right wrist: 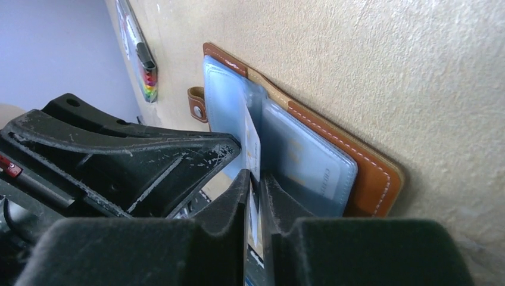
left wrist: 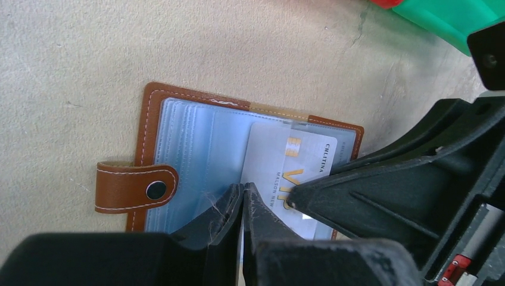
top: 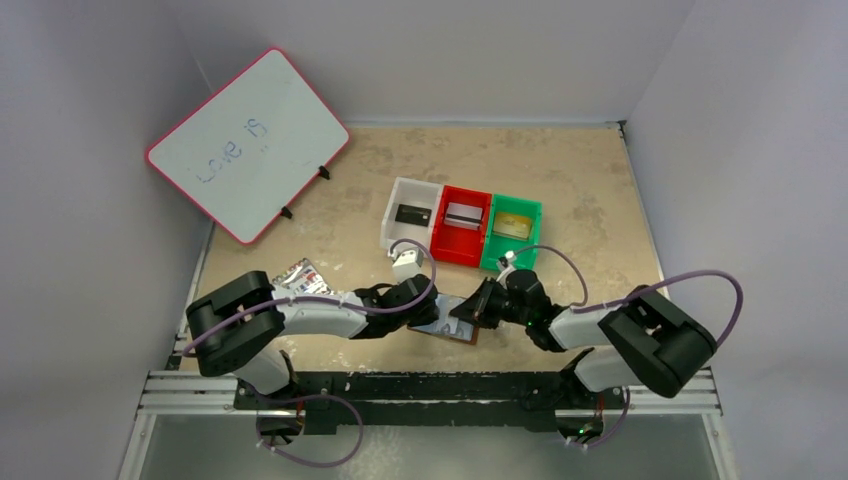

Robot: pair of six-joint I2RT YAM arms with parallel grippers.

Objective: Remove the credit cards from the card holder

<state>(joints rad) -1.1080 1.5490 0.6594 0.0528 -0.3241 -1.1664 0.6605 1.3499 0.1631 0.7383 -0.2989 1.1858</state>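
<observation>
Right gripper pinched a pale credit card sticking out of the open card holder, which we saw flat on the table near the arms, left gripper shut at its sleeve edge.

Both arms reach low and inward, elbows folded, the left arm and the right arm meeting almost tip to tip. The left gripper is closed, its two fingers pressed together at the tips. The right gripper faces it from the opposite side, one fingertip just beside the left fingers. Its own fingers stand a narrow slit apart with the edge of a pale card between them; whether they pinch it cannot be told.
</observation>
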